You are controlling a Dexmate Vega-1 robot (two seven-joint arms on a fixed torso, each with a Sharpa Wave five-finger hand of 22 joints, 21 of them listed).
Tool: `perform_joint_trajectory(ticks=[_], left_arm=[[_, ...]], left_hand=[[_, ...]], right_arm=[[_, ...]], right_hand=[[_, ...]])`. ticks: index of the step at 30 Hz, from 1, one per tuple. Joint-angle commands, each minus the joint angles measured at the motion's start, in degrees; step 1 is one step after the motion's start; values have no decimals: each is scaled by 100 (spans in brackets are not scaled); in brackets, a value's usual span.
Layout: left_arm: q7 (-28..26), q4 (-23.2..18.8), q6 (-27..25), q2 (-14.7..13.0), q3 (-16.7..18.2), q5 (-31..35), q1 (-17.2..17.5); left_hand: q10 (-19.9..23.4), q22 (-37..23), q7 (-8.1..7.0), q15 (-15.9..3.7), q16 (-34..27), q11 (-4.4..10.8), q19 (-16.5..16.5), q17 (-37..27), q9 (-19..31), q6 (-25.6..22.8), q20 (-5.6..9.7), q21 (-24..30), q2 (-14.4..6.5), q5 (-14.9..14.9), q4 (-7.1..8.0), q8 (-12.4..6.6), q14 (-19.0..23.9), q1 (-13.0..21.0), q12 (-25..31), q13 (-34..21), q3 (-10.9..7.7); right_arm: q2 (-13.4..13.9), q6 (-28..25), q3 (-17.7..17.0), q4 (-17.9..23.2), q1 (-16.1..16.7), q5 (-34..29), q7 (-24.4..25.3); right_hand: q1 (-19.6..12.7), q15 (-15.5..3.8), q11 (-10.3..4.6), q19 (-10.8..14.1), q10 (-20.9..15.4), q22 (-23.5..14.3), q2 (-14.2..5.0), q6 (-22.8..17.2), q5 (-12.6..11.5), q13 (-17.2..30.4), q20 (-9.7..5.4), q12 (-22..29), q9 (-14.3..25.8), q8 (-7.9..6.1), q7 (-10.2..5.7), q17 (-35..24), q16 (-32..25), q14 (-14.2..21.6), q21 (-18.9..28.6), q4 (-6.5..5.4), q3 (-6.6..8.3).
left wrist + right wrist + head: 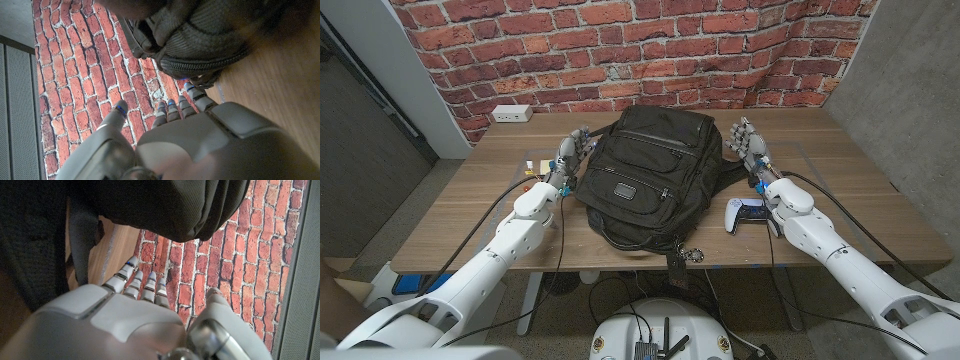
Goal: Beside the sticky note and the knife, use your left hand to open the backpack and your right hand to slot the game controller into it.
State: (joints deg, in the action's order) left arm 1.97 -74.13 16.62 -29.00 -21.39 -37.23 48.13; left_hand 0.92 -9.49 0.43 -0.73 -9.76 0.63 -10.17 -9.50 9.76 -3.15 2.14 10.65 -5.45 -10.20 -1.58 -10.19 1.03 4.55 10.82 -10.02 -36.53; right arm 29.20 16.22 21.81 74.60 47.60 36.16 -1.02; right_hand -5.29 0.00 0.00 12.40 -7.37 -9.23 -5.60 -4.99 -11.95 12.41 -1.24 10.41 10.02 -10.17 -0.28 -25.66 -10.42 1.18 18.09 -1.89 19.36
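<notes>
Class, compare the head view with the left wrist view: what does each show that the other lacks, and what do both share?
Head view alone: the game controller on the table beside the right robot hand, plus a white power strip by the wall. Left wrist view alone: a close look at the backpack's zipper seam. Both share the backpack, the left robot hand, open beside it, and the brick wall.

Even, soft overhead light in the head view, table (840,190) evenly lit with faint shadows under the backpack (645,175), dim corners and bent edges from a wide lens, wrist views darker, near hand surfaces blurred, brick wall (65,75) fairly sharp
</notes>
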Motion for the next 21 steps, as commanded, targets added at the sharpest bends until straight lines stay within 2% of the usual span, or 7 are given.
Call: perform_joint_trajectory(ticks=[1, 10, 21], left_arm=[[-218, -248, 38, -19, 11, 71, 183], [-490, -713, -86, -197, 107, 100, 471], [-603, -940, -249, -287, 116, 134, 522]], left_hand=[[14, -25, -9, -8, -35, 46, -54, -11, 26, -59, 121, 24, -301, -19, -12, -30, 48, 20, 33, -23, -42], [22, -25, -12, -8, -33, 55, -56, -10, 26, -64, 123, 25, -298, -16, -39, -30, 50, 30, 34, -23, -61], [29, -25, -19, -9, -32, 56, -55, -11, 27, -66, 120, 25, -295, -13, -67, -28, 53, 36, 34, -23, -80]], right_arm=[[22, -60, 61, 67, -15, -143, 117], [60, -15, 48, 246, 119, -245, 296], [255, -6, -52, 762, 498, -328, 544]], right_hand=[[6, -14, 7, 49, -55, -28, -71, -46, -22, 21, 7, 33, 15, -31, -1, -1, -37, 55, 18, 1, 43], [1, -12, 7, 53, -56, -29, -72, -41, -24, 3, -7, 38, 14, -33, -8, 31, -41, 56, -11, 12, 56], [-9, -35, 4, 71, -73, -29, -76, -41, -27, -23, -15, 50, 14, -39, -10, 79, -45, 53, -50, 29, 79]])
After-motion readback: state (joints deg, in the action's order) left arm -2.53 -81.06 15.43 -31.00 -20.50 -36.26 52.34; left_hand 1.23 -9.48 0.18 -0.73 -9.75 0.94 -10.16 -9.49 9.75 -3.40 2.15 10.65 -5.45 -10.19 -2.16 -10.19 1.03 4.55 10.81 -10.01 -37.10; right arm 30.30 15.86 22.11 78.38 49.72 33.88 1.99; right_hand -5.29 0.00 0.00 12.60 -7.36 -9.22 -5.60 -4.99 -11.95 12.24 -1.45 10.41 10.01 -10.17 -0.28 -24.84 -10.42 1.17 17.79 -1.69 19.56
